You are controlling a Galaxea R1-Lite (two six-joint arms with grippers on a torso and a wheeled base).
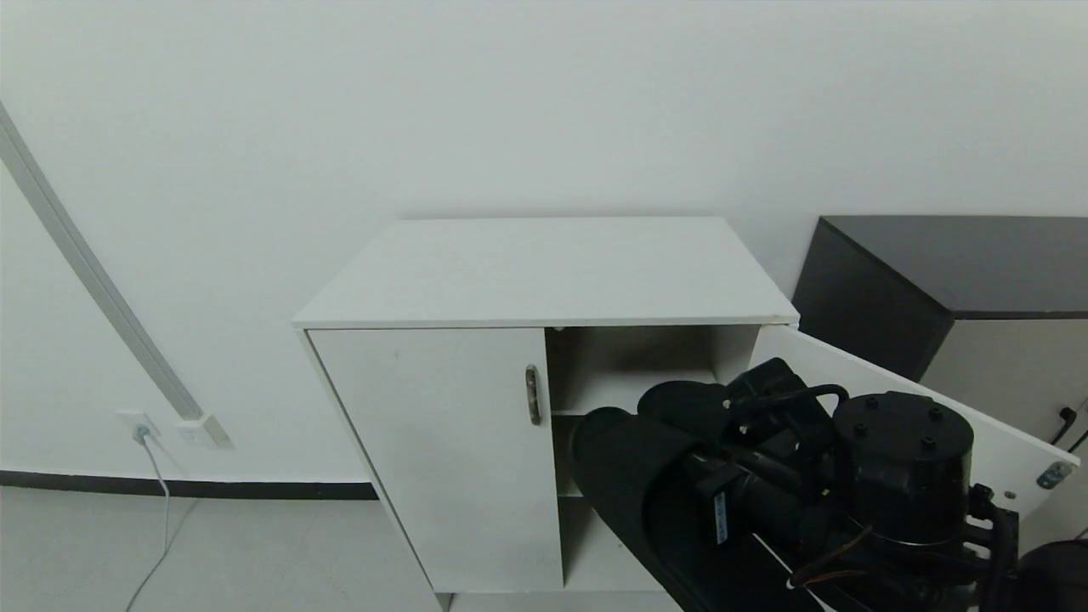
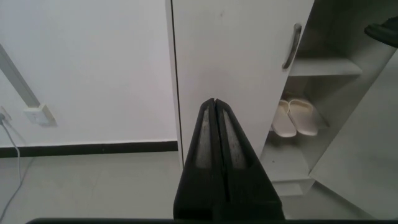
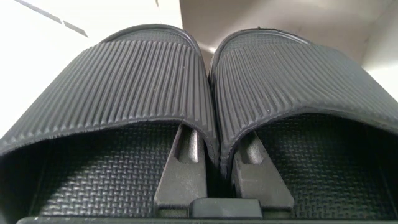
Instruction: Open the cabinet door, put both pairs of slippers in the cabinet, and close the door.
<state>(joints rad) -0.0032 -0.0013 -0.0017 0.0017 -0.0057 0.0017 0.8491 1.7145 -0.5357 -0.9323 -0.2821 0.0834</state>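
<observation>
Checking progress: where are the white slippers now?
In the left wrist view, the white slippers lie on a lower shelf in the cabinet's open right half.

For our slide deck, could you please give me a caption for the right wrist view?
Right end effector pinching a pair of black slippers by their inner edges.

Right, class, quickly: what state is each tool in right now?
Left tool: closed, holding nothing.
Right tool: closed on the black slippers, pinching both together.
</observation>
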